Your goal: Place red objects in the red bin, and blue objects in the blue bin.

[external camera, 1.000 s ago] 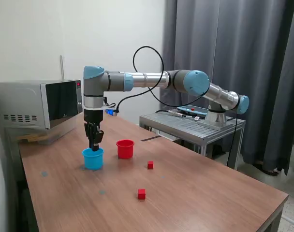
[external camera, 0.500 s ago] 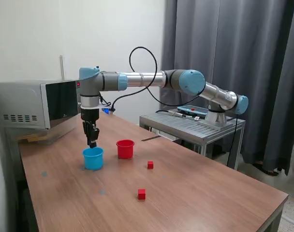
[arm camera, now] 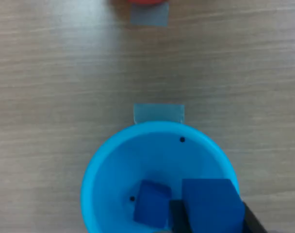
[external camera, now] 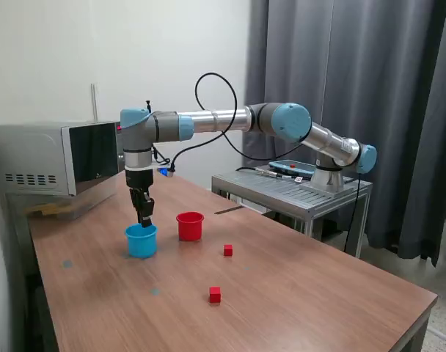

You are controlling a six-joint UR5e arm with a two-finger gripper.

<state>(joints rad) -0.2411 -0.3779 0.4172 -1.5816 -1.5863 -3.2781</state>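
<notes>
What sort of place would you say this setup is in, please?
Probably a robotics lab or office room: an arm mounted on a metal stand beside a wooden table, a microwave, and grey curtains behind.

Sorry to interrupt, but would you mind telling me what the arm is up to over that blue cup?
The arm is sorting cubes by colour. Its gripper hangs just above the blue cup, holding a dark blue cube over the opening, while another blue cube already lies inside. The red cup stands beside it, and two red cubes wait on the wooden table.
</notes>
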